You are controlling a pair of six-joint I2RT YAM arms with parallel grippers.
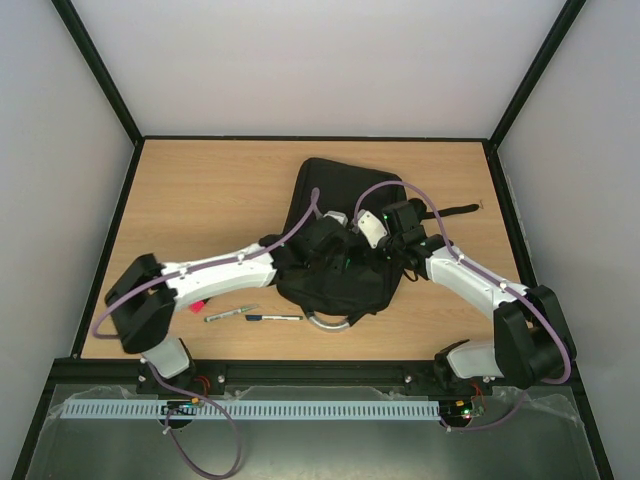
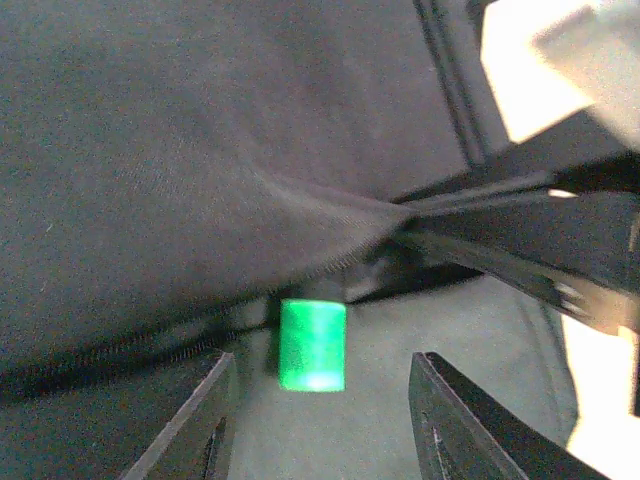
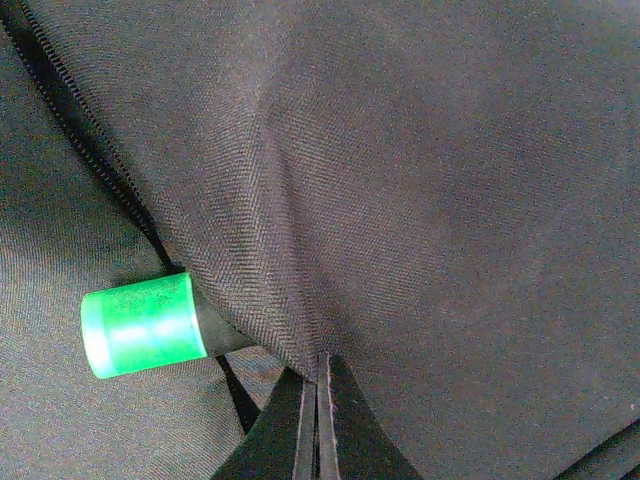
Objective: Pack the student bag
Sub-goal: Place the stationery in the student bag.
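The black student bag (image 1: 335,195) lies in the middle of the table with its grey handle (image 1: 330,322) toward me. A pen with a green cap (image 2: 312,345) sticks out of the bag's zip opening, its body hidden under the flap; it also shows in the right wrist view (image 3: 140,325). My left gripper (image 2: 320,425) is open, one finger on each side of the green cap and just short of it. My right gripper (image 3: 318,400) is shut on the bag's fabric flap (image 3: 400,200) right next to the pen. In the top view both grippers, left (image 1: 338,255) and right (image 1: 372,248), sit over the bag.
Two pens (image 1: 230,314) (image 1: 275,318) and a small red item (image 1: 197,305) lie on the wooden table (image 1: 200,200) left of the bag, under the left arm. A black strap (image 1: 455,210) trails to the right of the bag. Walls enclose the table.
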